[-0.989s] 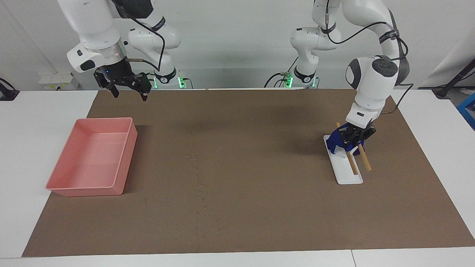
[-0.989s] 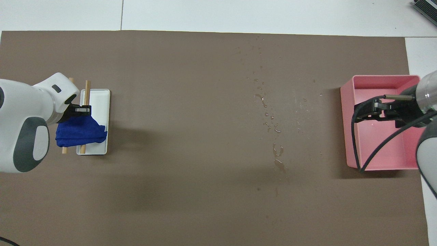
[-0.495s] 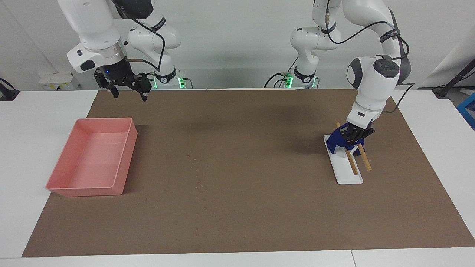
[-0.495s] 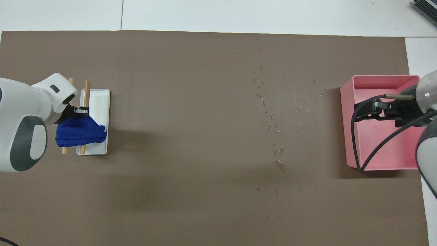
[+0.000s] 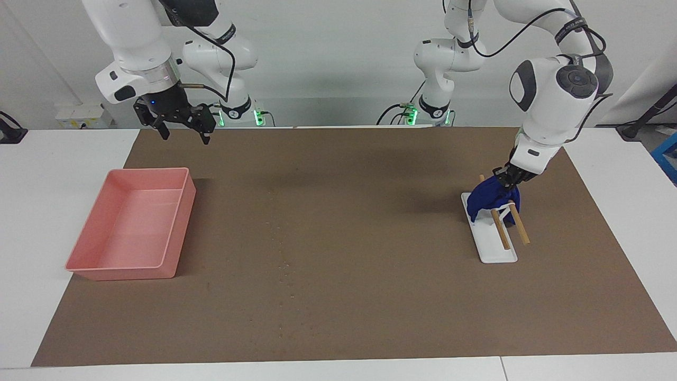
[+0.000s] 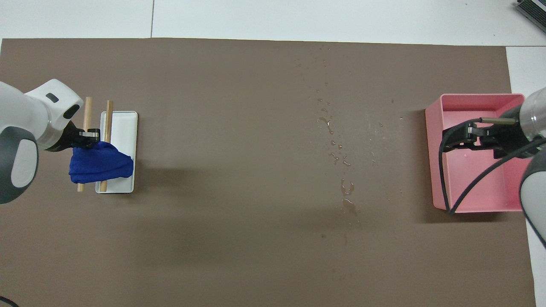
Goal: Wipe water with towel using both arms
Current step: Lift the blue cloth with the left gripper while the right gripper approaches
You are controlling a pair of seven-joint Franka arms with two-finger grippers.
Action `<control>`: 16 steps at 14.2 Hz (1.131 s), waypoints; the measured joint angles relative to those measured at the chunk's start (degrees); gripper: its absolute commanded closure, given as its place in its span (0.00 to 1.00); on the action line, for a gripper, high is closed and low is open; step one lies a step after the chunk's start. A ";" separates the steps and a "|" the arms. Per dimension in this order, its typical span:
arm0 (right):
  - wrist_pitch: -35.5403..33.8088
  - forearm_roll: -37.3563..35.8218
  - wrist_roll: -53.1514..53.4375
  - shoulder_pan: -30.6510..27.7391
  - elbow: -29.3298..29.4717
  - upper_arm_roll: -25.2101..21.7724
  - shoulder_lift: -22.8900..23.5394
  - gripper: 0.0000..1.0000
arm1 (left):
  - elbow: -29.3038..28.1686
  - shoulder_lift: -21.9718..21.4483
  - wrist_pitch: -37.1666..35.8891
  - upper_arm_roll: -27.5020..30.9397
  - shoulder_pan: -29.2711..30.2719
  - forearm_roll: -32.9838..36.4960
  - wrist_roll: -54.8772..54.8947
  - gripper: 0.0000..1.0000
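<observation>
**Blue towel gathered up off its rack**

Blue cloth first, in the facing view: the towel [image 5: 492,198] hangs as a bunch from the left gripper [image 5: 506,179], whose jaws are shut on its top. A second ago the gripper was sunk low into the cloth; now the arm has risen and the towel is drawn up into a peak, its long axis running down from the jaws toward the white tray [image 5: 489,238]. Its lower folds drape over the two wooden sticks [image 5: 508,227] that lean across the tray. The right gripper [image 5: 182,127] waits, unmoved, jaws spread wide and holding nothing, above the pink bin [image 5: 129,227]. The bin holds nothing visible.

In the overhead view, the towel [image 6: 100,167] lies over the sticks [image 6: 87,113] and the tray's [image 6: 123,128] nearer half, with the left gripper [image 6: 85,136] at its top edge. The water [image 6: 337,157] is a thin trail of droplets on the brown mat [image 6: 234,192], well apart from the tray, toward the bin [image 6: 473,187]. The right gripper [image 6: 458,138] hangs over the bin.
</observation>
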 measured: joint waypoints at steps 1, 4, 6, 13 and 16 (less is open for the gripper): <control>0.03 0.00 0.00 0.00 0.00 0.00 0.00 0.00 | 2.02 -0.01 -2.80 0.00 0.00 -0.02 -0.17 1.00; 0.08 0.00 0.00 0.00 0.00 0.00 0.00 0.00 | 8.43 -0.08 -11.25 -0.15 0.00 -0.27 -3.33 1.00; 1.18 0.00 0.00 0.00 -0.05 0.00 0.00 0.00 | 11.37 -0.11 -14.89 -0.67 -0.06 -1.23 -7.45 1.00; 6.11 2.64 12.61 4.74 -0.46 0.14 0.00 0.00 | 16.36 -0.12 -22.05 -5.39 -0.18 -6.45 -25.62 1.00; 8.70 10.03 22.17 7.47 -0.69 0.36 0.00 0.00 | 17.51 -0.12 -23.19 -6.76 -0.19 -9.59 -33.64 1.00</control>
